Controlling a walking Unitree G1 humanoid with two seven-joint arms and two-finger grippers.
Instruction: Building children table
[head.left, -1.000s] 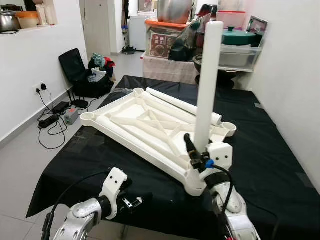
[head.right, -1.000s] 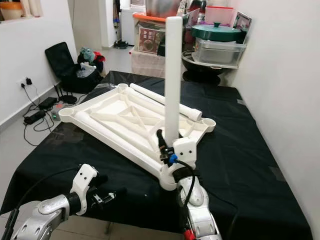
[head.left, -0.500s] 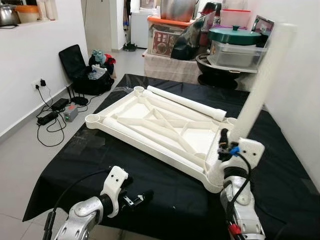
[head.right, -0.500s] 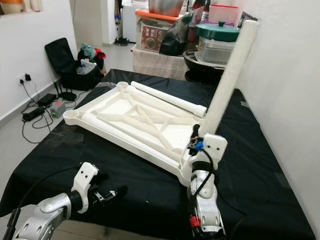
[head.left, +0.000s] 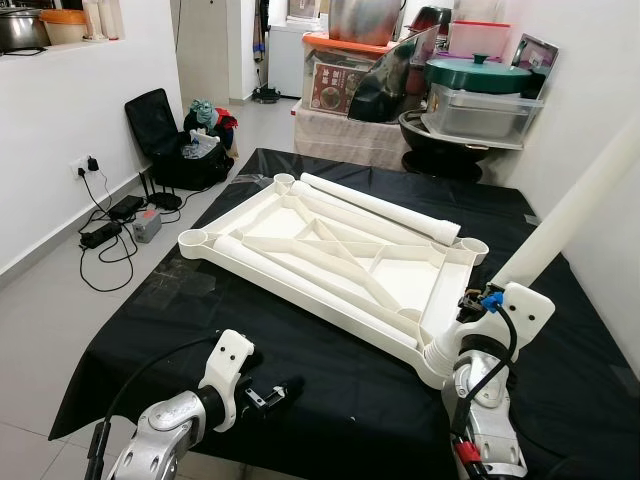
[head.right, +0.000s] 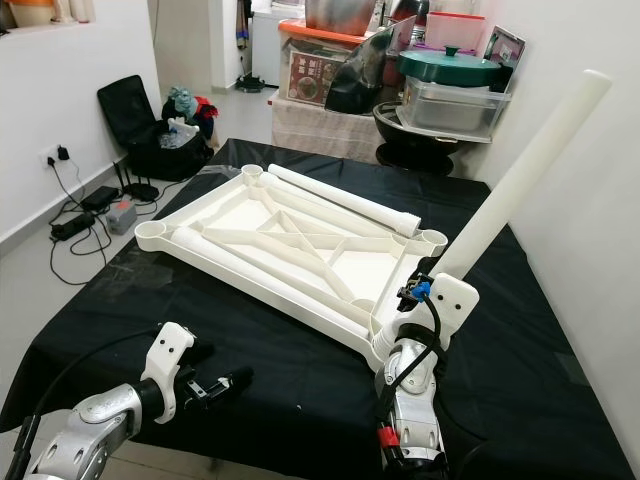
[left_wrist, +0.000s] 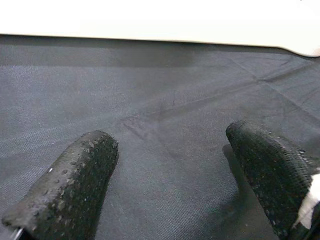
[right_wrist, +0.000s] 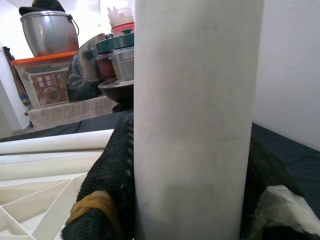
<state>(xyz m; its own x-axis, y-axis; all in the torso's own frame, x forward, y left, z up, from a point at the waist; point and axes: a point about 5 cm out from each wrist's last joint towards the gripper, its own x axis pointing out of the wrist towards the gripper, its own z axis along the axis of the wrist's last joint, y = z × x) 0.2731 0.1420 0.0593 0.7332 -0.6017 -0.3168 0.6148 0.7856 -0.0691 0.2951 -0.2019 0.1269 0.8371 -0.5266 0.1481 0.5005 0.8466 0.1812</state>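
A white plastic children's table top lies upside down in the middle of the frame on a tabletop covered with black cloth, its ribbed underside up and round leg sockets at the corners. A loose white leg tube rests along its far edge. At lower right, the right end effector is clamped around another white leg tube, which leans toward the upper right from the near right corner socket. At lower left, the left end effector hovers low over the cloth, fingers spread wide, holding nothing. Behind, stacked storage boxes and a green-lidded pot crowd the upper right; a black bag and cables sit on the floor at upper left.
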